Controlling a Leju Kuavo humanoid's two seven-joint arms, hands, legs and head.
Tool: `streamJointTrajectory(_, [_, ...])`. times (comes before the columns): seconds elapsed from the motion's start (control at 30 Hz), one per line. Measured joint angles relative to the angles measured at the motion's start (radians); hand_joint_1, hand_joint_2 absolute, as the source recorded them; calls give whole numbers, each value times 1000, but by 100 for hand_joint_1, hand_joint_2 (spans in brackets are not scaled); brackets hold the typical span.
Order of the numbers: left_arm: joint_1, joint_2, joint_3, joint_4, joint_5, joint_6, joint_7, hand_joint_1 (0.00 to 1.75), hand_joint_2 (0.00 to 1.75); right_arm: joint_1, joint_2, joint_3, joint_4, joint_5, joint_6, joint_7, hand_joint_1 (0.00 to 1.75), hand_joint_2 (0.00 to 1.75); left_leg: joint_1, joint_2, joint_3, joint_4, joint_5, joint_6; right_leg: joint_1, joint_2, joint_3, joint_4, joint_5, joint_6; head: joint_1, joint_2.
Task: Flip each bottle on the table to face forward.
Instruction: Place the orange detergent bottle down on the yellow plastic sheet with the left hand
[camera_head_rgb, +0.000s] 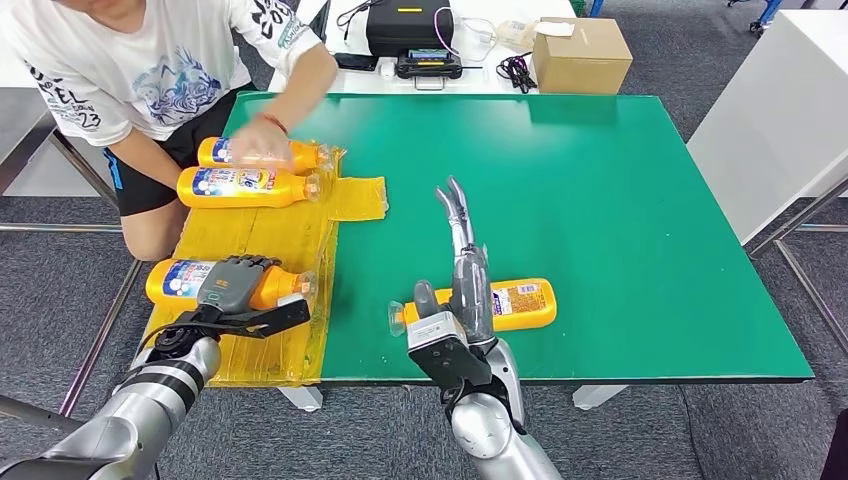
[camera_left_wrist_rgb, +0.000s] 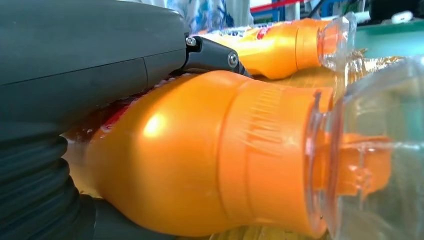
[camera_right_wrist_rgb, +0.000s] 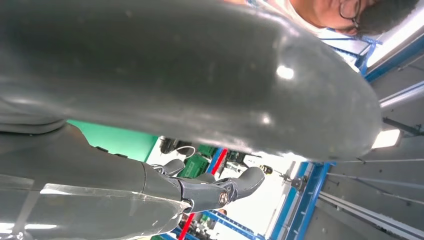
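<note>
Several orange bottles with clear caps lie on their sides. On the yellow mat (camera_head_rgb: 250, 235), my left hand (camera_head_rgb: 235, 285) rests on top of the nearest bottle (camera_head_rgb: 172, 281); up close, the hand (camera_left_wrist_rgb: 75, 60) presses on that bottle's shoulder (camera_left_wrist_rgb: 200, 150). Two more bottles lie at the mat's far end: one (camera_head_rgb: 245, 187) free, one (camera_head_rgb: 305, 156) under a person's hand (camera_head_rgb: 262, 135). A fourth bottle (camera_head_rgb: 522, 304) lies on the green table (camera_head_rgb: 600, 180), label up, cap toward the mat. My right hand (camera_head_rgb: 462, 275) is raised over its neck, fingers (camera_right_wrist_rgb: 215, 192) straight and apart, holding nothing.
The person sits at the table's far left corner, arm reaching over the mat. A cardboard box (camera_head_rgb: 580, 55) and a black case (camera_head_rgb: 405, 25) with cables stand on a white table behind. A white cabinet (camera_head_rgb: 780, 110) stands to the right.
</note>
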Motion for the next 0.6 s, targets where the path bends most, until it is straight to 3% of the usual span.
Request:
streamJointTrajectory(0.3, [-16,-12,68,2,137,-172,-67,0,175,1,0,-1,16,-11,21,1,0,0,0,0,3,0,0,0,0,0,3,0,0,0,0,0])
streamJointTrajectory(0.47, [-15,-16,89,3,148,-190,-73,0,175,0,0,-2,24,-13,22,1,0,0,0,0,3,0,0,0,0,0,4,0,0,0,0,0])
streamJointTrajectory(0.6, [-15,-19,113,3,219,-259,-101,0,0,0,1,-3,31,-13,22,1,0,0,-1,-1,5,0,0,0,0,-1,5,0,0,0,0,0])
